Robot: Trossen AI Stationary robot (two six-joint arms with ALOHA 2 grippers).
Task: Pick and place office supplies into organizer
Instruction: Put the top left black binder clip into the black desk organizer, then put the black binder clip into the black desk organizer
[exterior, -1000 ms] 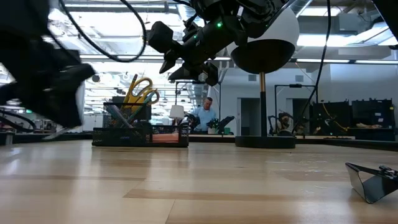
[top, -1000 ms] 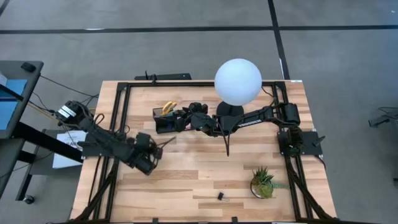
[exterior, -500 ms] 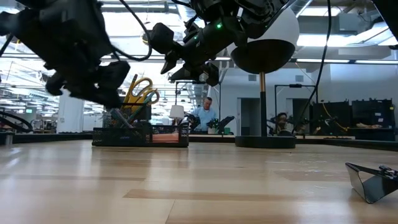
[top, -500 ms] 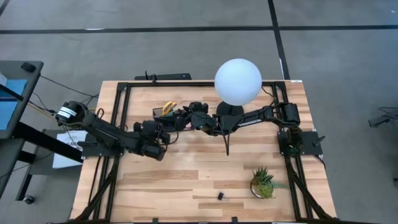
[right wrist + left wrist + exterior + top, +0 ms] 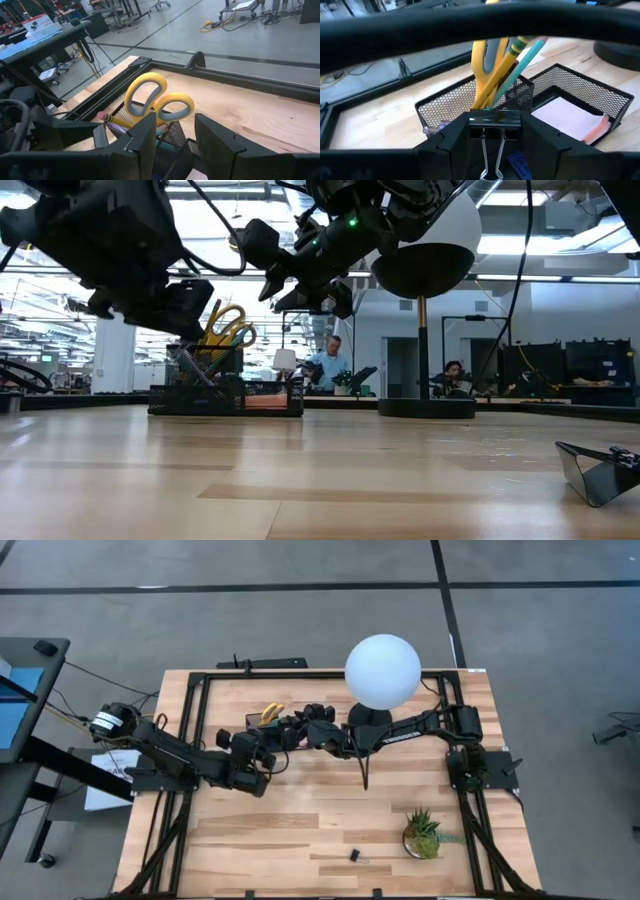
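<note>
Black mesh organizer (image 5: 580, 95) at the back of the wooden desk (image 5: 320, 820), left of the lamp's round base (image 5: 368, 718): taller pen cup (image 5: 470, 102) joined to a lower square tray (image 5: 615, 102). In the cup, upright and leaning: yellow-handled scissors (image 5: 150, 100), a yellow pencil (image 5: 507, 57) with pink eraser, a teal pen (image 5: 532, 50). In the tray: pink sticky-note pad (image 5: 567, 117); a small blue piece (image 5: 517, 162) just visible near the organizer's front wall. Left end effector (image 5: 495, 131) right at the organizer's near side, fingers pressed on a black binder clip (image 5: 495, 120), its 2 wire handles hanging down between them. Right end effector (image 5: 172, 145) above the organizer from the lamp side, fingers spread, nothing between them, scissors handles directly ahead. Both arms meeting over the organizer in the high view (image 5: 262, 732). Farther out: white globe lamp (image 5: 382, 671) over its base, small green potted plant (image 5: 424, 833) near the desk's front right, another black binder clip (image 5: 355, 856) lying alone at the front edge, also seen close to the low camera (image 5: 598, 468). Beyond the desk, in the room, a seated person (image 5: 330, 365).
</note>
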